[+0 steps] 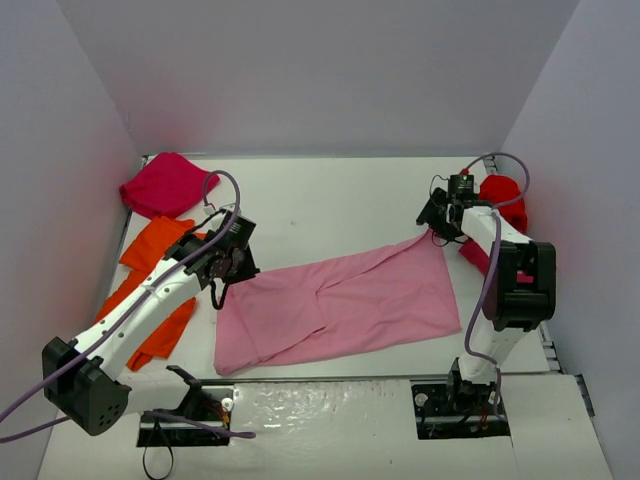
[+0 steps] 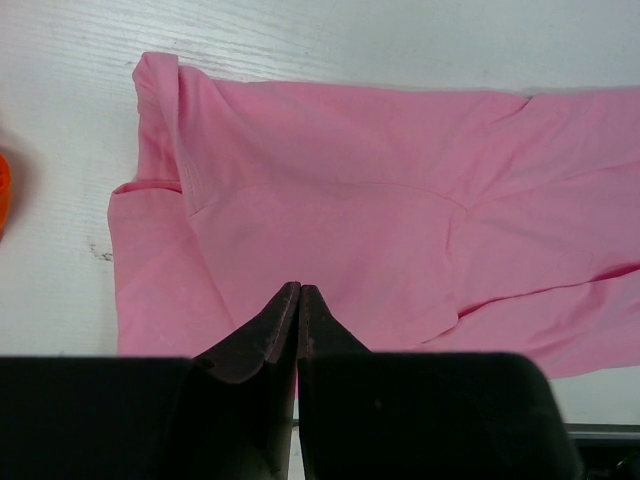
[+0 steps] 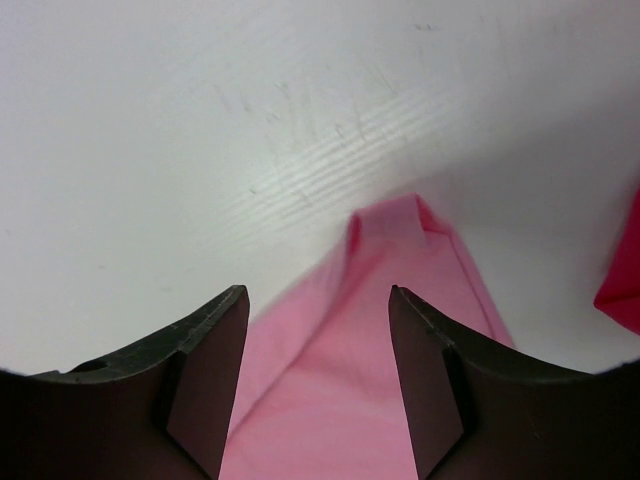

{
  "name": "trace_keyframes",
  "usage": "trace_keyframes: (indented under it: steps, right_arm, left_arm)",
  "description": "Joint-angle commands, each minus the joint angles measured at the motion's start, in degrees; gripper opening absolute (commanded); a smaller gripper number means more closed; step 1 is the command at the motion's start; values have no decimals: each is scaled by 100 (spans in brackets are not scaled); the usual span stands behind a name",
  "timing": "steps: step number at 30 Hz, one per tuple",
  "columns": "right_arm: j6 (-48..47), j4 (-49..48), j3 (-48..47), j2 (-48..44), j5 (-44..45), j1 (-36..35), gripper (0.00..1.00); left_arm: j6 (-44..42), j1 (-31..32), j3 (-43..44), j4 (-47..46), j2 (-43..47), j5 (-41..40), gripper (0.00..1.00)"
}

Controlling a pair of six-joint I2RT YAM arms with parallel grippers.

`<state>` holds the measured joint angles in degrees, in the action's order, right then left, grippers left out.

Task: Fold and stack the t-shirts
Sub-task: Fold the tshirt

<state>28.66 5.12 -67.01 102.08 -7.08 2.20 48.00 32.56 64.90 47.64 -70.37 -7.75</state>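
A light pink t-shirt point(image 1: 340, 305) lies spread across the middle of the table, folded lengthwise, with one corner reaching toward the right arm. My left gripper point(image 1: 232, 265) hovers at the shirt's upper left edge. In the left wrist view its jaws point(image 2: 299, 290) are pressed together with no cloth between them, and the pink t-shirt point(image 2: 380, 210) lies flat beyond. My right gripper point(image 1: 437, 228) is at the shirt's far right corner. It stands open point(image 3: 318, 292), with the pink t-shirt's corner point(image 3: 400, 250) lying loose between the fingers.
A magenta t-shirt point(image 1: 165, 185) is heaped at the back left, with an orange t-shirt point(image 1: 155, 285) under my left arm. A bright red t-shirt point(image 1: 505, 195) sits at the back right, and some crimson cloth point(image 1: 475, 255) lies beside the right arm. White walls close in three sides.
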Motion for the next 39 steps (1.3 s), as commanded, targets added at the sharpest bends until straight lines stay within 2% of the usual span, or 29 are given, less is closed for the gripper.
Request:
trace_keyframes:
  steps: [1, 8, 19, 23, 24, 25, 34, 37, 39]
  right_arm:
    - [48, -218, -552, 82, -180, 2, 56]
    - [98, -247, -459, 356, -169, 9, 56]
    - [2, -207, -148, 195, 14, 9, 56]
    - [-31, -194, -139, 339, 157, 26, 50]
    - [-27, -229, -137, 392, 176, 20, 42]
    - [-30, -257, -163, 443, 186, 21, 39]
    - [-96, -292, -340, 798, 302, 27, 47]
    - [-115, -295, -308, 841, 343, 29, 44]
    - [-118, -305, -295, 794, 353, 35, 37]
  left_arm:
    - [-107, -9, 207, -133, -8, -78, 0]
    - [-115, -4, 131, -13, 126, -157, 0]
    - [-109, -10, 119, -210, -31, 1, 0]
    - [-109, -10, 119, -239, -90, 63, 0]
    - [-107, -6, 112, -231, -70, 56, 0]
    - [-107, -4, 96, -229, -53, 40, 0]
    - [-141, -4, 90, -220, -157, 28, 0]
    - [-150, -4, 101, -220, -178, 19, 0]
    - [-150, -4, 101, -220, -178, 19, 0]
